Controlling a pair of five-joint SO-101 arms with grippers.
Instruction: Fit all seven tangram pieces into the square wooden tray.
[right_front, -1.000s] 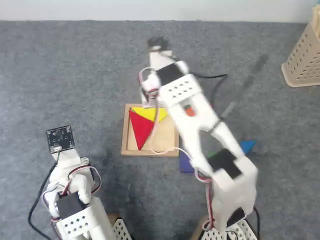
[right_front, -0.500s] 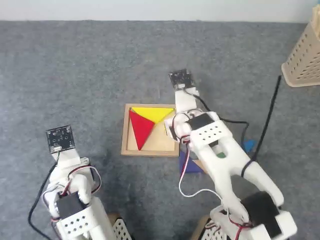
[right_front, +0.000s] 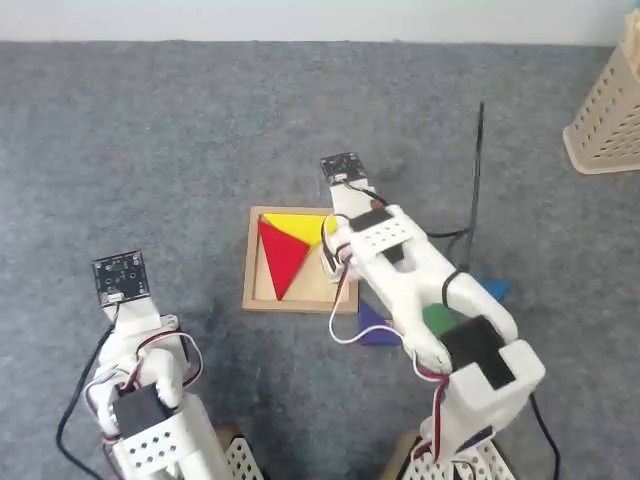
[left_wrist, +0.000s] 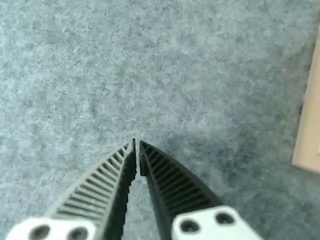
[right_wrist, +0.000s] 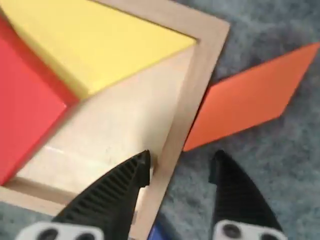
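Setting: a robotics test bench, lab or workshop; cannot tell which.

Evidence: 2 small white arms, the left arm (right_front: 150, 400) and the right arm (right_front: 420, 290), stand side by side on grey carpet (right_front: 150, 130). Each carries a bare circuit board (right_front: 120, 277).

Well beyond the right claw (right_wrist: 181, 159) the carpet ends at a pale strip (right_front: 300, 20). Far off to the claw's right stands a beige slotted basket (right_front: 610, 110).

No legible text, label, number or sign on any surface.
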